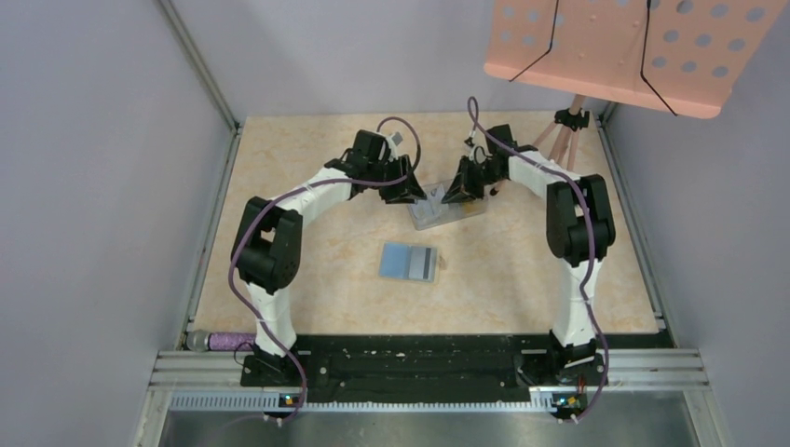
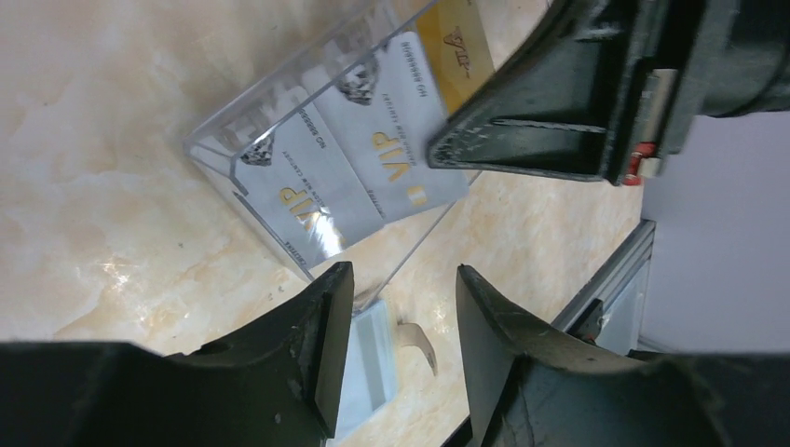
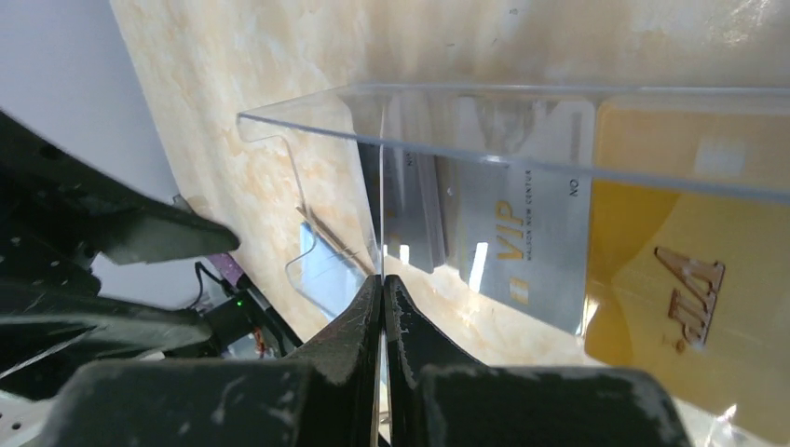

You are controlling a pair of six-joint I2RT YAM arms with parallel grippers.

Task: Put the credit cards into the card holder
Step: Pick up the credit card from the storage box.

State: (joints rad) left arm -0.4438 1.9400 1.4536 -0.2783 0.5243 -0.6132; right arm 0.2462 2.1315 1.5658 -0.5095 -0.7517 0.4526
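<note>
A clear plastic box [image 1: 449, 212] lies at the table's middle back and holds two silvery-grey VIP credit cards [image 2: 391, 140] and a yellow-orange one [image 2: 456, 47]. They also show in the right wrist view, silver [image 3: 522, 223] and yellow [image 3: 671, 270]. My right gripper [image 3: 383, 279] is shut on the edge of a silvery-grey VIP card. My left gripper [image 2: 406, 275] is open and empty just left of the box [image 2: 224, 140]. The card holder [image 1: 408, 262] lies open nearer to me, blue-grey lining up, with its tan tab to the right; it shows between my left jaws [image 2: 373, 358].
A pink perforated board [image 1: 633, 47] on a tripod stands over the back right corner. Metal rails run along both table sides. A purple cable bundle [image 1: 219, 341] lies at the near left edge. Grey walls close in the table.
</note>
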